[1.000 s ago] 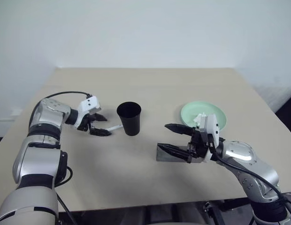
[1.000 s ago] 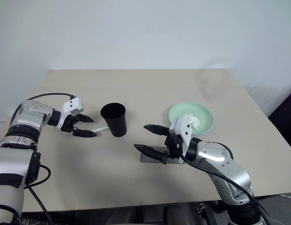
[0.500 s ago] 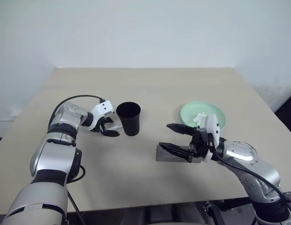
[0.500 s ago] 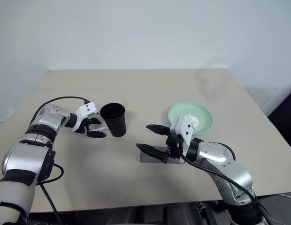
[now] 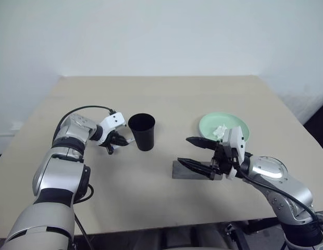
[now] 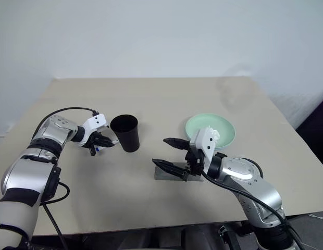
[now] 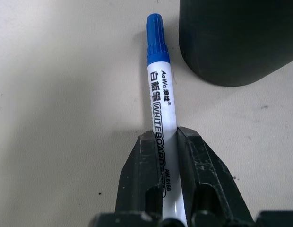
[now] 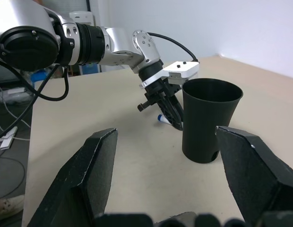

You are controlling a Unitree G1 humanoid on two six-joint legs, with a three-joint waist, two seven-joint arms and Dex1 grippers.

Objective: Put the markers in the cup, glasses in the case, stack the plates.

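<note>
The blue-capped marker [image 7: 159, 90] lies flat on the counter [image 5: 166, 94] just beside the black cup [image 5: 142, 131], clamped at its body by the left pincer [image 7: 165, 156]. It should be lifted, tipped upright, and lowered into the cup. The right pincer [image 5: 195, 152] is held open.

A beige table [image 5: 166, 94] with a matte top stands against a plain white wall [image 5: 161, 31]. A crumpled white tissue [image 5: 221, 130] lies toward the right side. In the right wrist view, cables [image 8: 7, 142] trail over the floor beyond the table's edge, by some blurred equipment.
</note>
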